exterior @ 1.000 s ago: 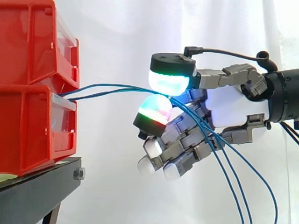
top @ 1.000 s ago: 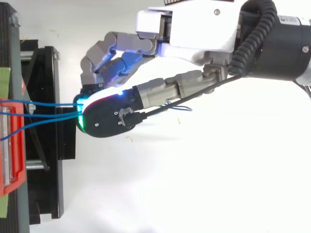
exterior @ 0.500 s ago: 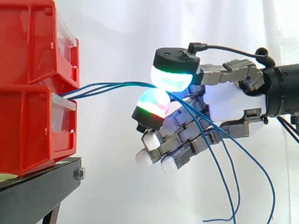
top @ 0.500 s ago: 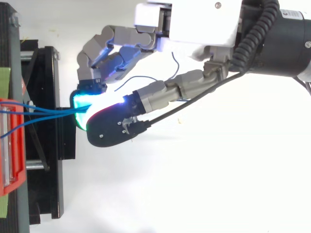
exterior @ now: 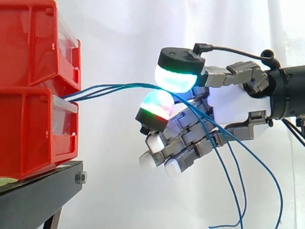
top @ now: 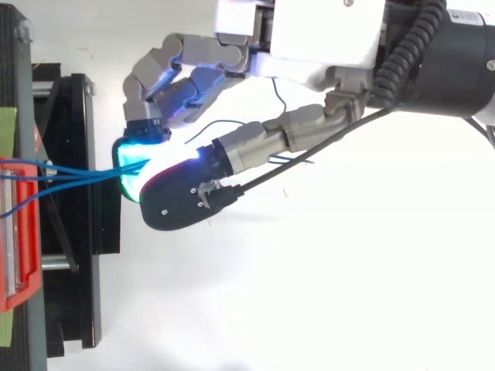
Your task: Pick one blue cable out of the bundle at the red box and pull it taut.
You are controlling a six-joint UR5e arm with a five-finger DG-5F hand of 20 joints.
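Three thin blue cables come out of the slot between the two stacked red boxes and run right, close together, to my hand. The strands pass between the green-white thumb pad above and a red-green fingertip pad below, which close on them. Past the pinch the cables hang loose, down along the palm. The other fingers curl below, with white tips. From above, the cables converge from the red box into the cyan glow under the hand.
The red boxes rest on a black stand at the left, seen from above as a black frame. A white curtain hangs behind. Open space lies between the boxes and the hand, and below the hand where the loose cable ends dangle.
The hand has risen a little and edged away from the boxes. The cable strands have drawn closer together, and their loose ends have swung below the palm.
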